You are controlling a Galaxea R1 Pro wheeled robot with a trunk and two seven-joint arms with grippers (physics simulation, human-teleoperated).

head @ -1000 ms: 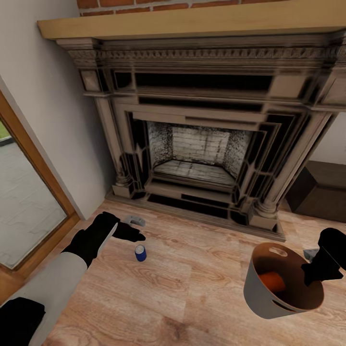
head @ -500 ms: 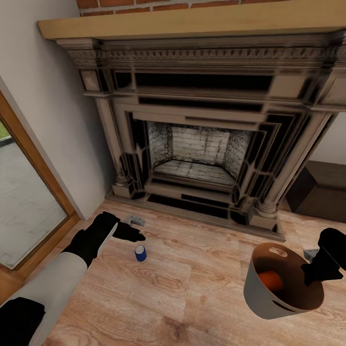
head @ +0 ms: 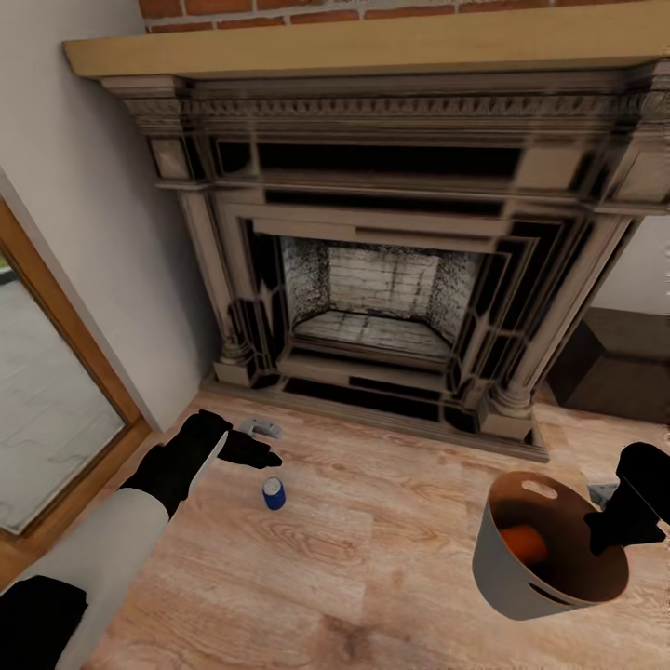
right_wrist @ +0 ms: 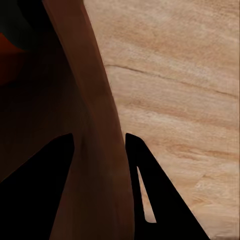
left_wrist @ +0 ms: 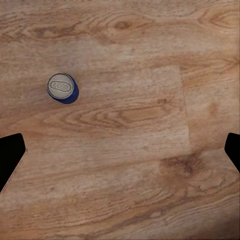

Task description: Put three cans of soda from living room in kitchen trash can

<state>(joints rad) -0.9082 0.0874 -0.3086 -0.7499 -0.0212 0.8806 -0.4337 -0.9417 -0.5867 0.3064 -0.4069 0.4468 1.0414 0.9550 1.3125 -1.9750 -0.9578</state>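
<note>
1. While the left gripper (head: 253, 445) hovers spread wide over the wood floor (head: 372, 521), the blue soda can (head: 273, 492) stands upright just beside it, before the fireplace (head: 372, 279).
2. The right gripper (head: 609, 521) pinches the rim of the trash can (head: 507, 577), which holds an orange can (head: 526, 542).

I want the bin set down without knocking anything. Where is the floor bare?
The wood floor is bare between the blue can and the bin, and nearer the robot too. It is crowded by the left gripper above the can, and along the fireplace base.
</note>
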